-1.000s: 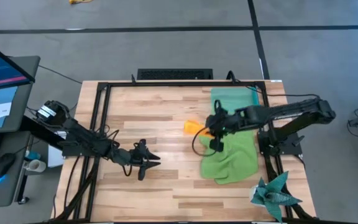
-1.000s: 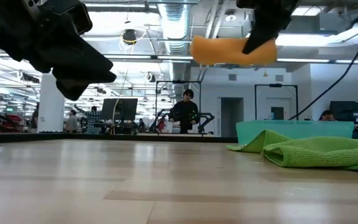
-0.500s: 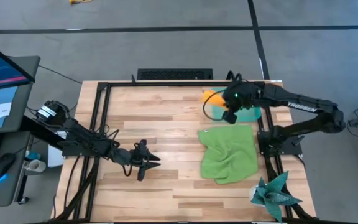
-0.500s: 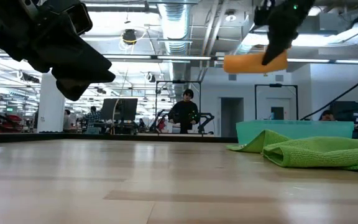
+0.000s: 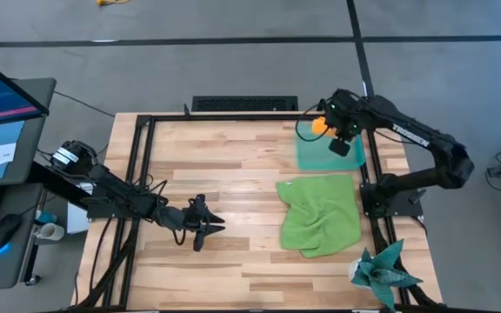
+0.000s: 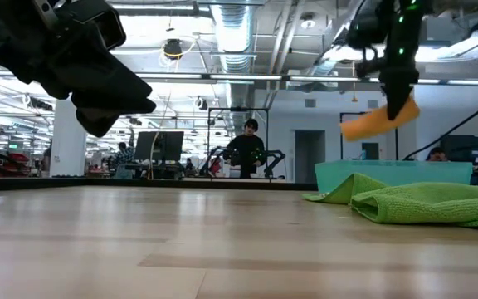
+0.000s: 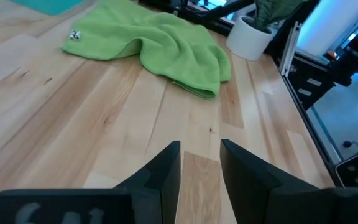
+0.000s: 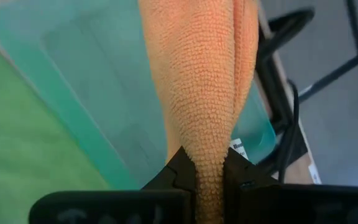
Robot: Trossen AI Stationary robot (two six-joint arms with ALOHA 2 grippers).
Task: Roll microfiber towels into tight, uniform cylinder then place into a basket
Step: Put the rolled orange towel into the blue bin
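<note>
The right pincer [image 8: 209, 177] pinched one end of the rolled bright orange microfiber towel [image 8: 201, 74], suspended above the shallow translucent teal plastic basket [image 5: 316, 156]. Risk: gripped at one end only, the roll could unwind or land across the rim.

My right gripper [image 5: 331, 130] holds the rolled towel [image 5: 319, 125] above the basket [image 5: 313, 155] at one o'clock. The crumpled towel [image 5: 322, 214] lies just nearer me; my left gripper [image 5: 217, 225] waits at seven.
</note>
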